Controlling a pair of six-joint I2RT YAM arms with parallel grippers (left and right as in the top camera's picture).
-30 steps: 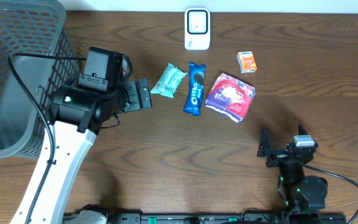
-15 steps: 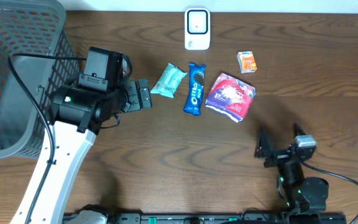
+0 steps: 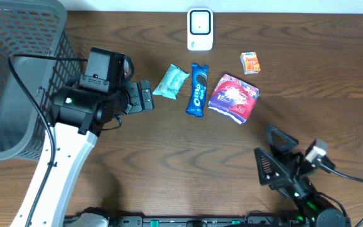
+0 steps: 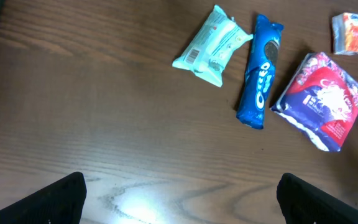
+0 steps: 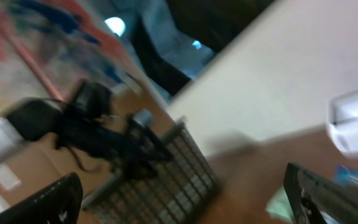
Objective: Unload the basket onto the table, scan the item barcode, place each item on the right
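Both spread wide, empty — left hand (image 3: 145,96) beside the mint packet (image 3: 171,81), right hand (image 3: 271,154) well apart.

Table (image 4: 104,124): dark wood grain, smooth, low sheen with glare at lower left. Oreo pack (image 3: 198,89) and purple pouch (image 3: 234,97): glossy film, pouch crinkled. Basket (image 3: 5,44), upper left: grey plastic mesh, matt. Scanner (image 3: 200,29): smooth white plastic.

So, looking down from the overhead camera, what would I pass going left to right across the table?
grey plastic mesh basket → left gripper, open → mint-green wrapped packet → blue Oreo biscuit pack → purple and red snack bag
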